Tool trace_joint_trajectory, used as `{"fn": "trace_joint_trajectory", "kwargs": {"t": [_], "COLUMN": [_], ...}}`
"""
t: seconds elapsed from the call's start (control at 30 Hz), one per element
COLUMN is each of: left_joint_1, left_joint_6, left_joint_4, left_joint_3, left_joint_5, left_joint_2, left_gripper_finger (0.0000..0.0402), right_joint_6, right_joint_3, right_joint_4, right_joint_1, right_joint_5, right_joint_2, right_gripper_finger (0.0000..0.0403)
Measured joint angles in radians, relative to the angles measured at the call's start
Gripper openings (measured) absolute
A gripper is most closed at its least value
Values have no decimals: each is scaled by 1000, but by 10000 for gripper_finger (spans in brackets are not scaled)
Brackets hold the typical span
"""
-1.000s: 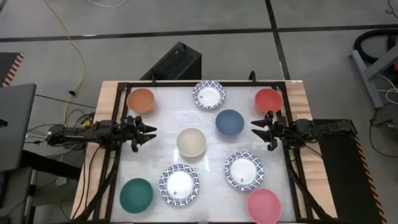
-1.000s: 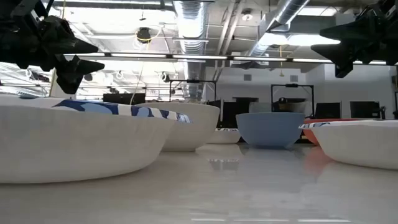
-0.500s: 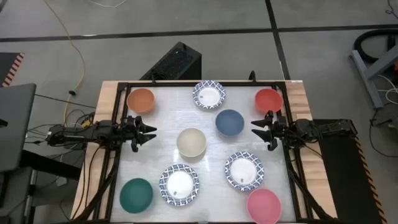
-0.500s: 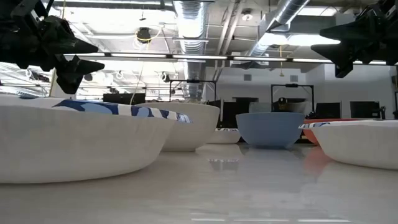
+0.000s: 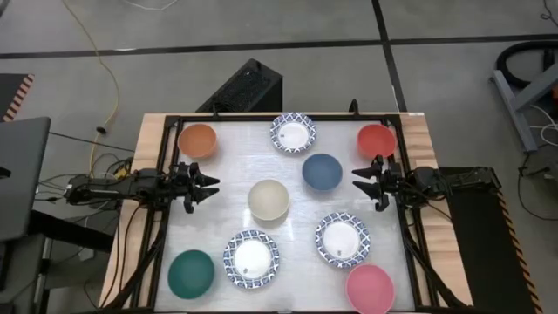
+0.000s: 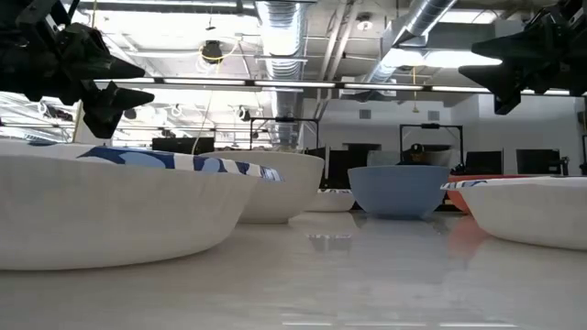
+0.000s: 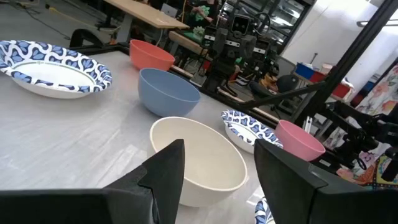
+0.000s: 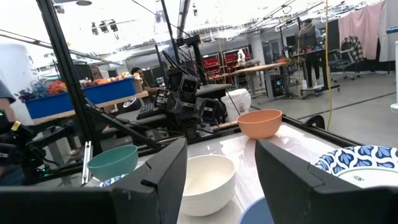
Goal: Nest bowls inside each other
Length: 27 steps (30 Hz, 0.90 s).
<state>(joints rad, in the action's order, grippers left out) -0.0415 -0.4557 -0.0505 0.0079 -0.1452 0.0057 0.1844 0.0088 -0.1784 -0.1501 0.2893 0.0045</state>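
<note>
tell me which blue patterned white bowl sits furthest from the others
The white bowl with the blue patterned rim at the far edge, between the orange and red bowls.

Large white bowl with blue patterned rim (image 6: 110, 206) cut off at the low view's left edge, another white bowl (image 6: 527, 209) cropped at its right edge, red bowl (image 6: 459, 194) mostly hidden behind it, both grippers cut by the top corners.

Grey floor (image 5: 436, 87) crossed by dark seams is surrounding the table (image 5: 157, 131); a yellow cable (image 5: 109, 78) is trailing left, while ceiling ducts (image 6: 284, 23) are running beneath bright lights.
</note>
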Motion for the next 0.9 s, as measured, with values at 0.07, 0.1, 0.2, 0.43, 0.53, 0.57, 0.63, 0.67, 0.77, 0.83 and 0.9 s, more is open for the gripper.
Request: {"fn": "trace_joint_trajectory", "kwargs": {"t": [0.07,0.1,0.2,0.43,0.53,0.57,0.63,0.67,0.77,0.83,0.9], "left_joint_1": [0,0,0,0,0,0,0,0,0,0,0], "left_joint_6": [0,0,2,-11,-19,-27,-33,-29,-28,-67,-107], "left_joint_4": [0,0,0,0,0,0,0,0,0,0,0], "left_joint_3": [0,0,0,0,0,0,0,0,0,0,0], "left_joint_5": [0,0,0,0,0,0,0,0,0,0,-9], "left_joint_2": [0,0,0,0,0,0,1,1,1,1,1], "left_gripper_finger": [183,183,183,183,183,183,183,183,183,183,183], "right_joint_6": [0,0,0,0,0,0,0,0,0,0,0], "right_joint_3": [0,0,0,0,0,0,0,0,0,0,0], "right_joint_4": [0,0,0,0,0,0,0,0,0,0,0], "right_joint_1": [0,0,0,0,0,0,0,0,0,0,0], "right_joint_5": [0,0,0,0,0,0,0,0,0,0,0], "right_joint_2": [0,0,0,0,0,0,0,0,0,0,0], "right_gripper_finger": [210,210,210,210,210,210,210,210,210,210,210]}}
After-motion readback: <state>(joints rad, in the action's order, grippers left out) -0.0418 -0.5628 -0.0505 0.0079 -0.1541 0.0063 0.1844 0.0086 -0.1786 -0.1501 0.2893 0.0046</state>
